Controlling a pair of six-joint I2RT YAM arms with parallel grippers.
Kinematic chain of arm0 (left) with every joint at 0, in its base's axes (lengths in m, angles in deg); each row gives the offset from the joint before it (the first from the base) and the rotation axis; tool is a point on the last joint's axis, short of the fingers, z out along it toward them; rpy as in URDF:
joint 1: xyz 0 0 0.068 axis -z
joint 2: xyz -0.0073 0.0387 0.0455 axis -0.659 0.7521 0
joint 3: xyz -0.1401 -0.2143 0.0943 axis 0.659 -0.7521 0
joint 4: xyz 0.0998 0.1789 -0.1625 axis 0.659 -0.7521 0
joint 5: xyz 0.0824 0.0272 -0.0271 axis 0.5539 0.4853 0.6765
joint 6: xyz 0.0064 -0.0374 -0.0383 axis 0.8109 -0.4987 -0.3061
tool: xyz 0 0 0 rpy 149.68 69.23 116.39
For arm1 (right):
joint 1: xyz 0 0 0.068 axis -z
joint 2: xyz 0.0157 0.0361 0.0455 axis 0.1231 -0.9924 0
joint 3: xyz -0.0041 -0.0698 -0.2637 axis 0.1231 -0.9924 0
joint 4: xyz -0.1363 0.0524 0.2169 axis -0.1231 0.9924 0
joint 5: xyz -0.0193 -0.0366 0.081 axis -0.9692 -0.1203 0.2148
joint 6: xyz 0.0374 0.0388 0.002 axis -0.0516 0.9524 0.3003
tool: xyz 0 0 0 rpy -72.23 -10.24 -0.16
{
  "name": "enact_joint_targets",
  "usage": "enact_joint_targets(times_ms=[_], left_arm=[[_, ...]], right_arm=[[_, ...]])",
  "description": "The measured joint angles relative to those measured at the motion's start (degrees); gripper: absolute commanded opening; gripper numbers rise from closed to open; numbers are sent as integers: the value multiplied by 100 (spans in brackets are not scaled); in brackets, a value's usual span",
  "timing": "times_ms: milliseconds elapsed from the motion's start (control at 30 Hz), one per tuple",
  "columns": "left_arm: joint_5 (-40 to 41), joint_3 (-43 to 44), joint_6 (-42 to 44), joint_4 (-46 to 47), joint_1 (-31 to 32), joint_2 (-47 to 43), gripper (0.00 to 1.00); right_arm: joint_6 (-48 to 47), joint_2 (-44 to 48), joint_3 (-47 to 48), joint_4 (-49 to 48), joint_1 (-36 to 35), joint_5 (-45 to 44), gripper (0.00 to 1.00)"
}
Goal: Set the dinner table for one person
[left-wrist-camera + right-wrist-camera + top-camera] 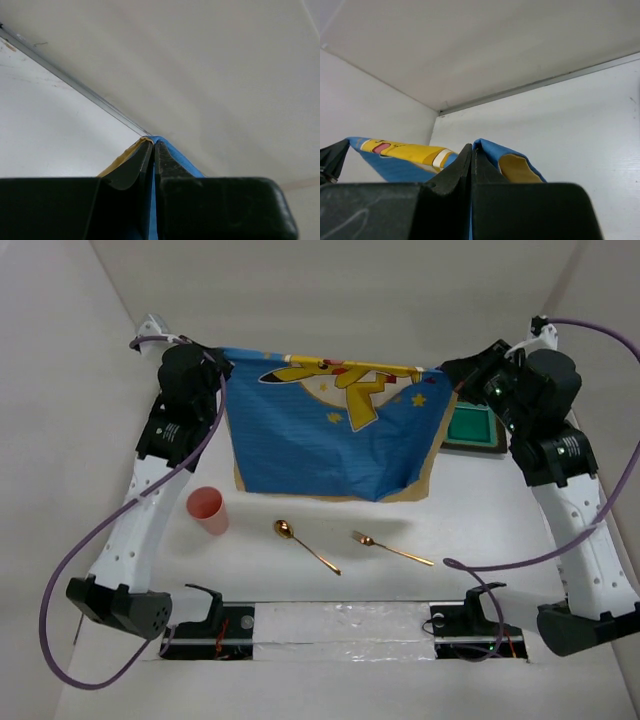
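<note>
Tightly, both tools (154, 144) (471, 149) pinch the placemat (310, 445).

The dinner table (250, 575) looks matte, the placemat (320, 440) cloth, spoon (305, 543) and fork (392, 548) glossy metal.

Hanging placemat (320, 440) blocks middle; cup (208, 511), spoon (310, 550), fork (393, 549) clutter near dinner table (490, 510); gaps between open.

Bright even light, table (250, 575) softly shadowed under the cloth (330, 440), glare on the foil strip (340, 625), wrist foregrounds blurred.
</note>
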Motion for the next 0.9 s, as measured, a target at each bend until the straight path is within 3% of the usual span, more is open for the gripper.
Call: enact_joint_targets(times_ms=[167,367,533,667,800,900], left_arm=[[-271,544,107,-55,-236,922,0],[-1088,1766,76,-326,-905,2076,0],[-1696,1926,-13,-264,-1169,2000,0],[-1967,535,-83,216,-1237,1069,0],[-2208,-1502,-210,691,-1239,46,0],[-2387,-2999,-341,968,-1261,-323,0]], right_arm=[[-63,-1224,820,79,278,170,0],[46,-3270,2616,448,588,883,0],[227,-3545,3042,492,737,1401,0],[177,-2612,1764,48,761,1604,0],[168,-1069,-1021,-911,754,1729,0],[175,-551,-2855,-1314,752,1845,0]])
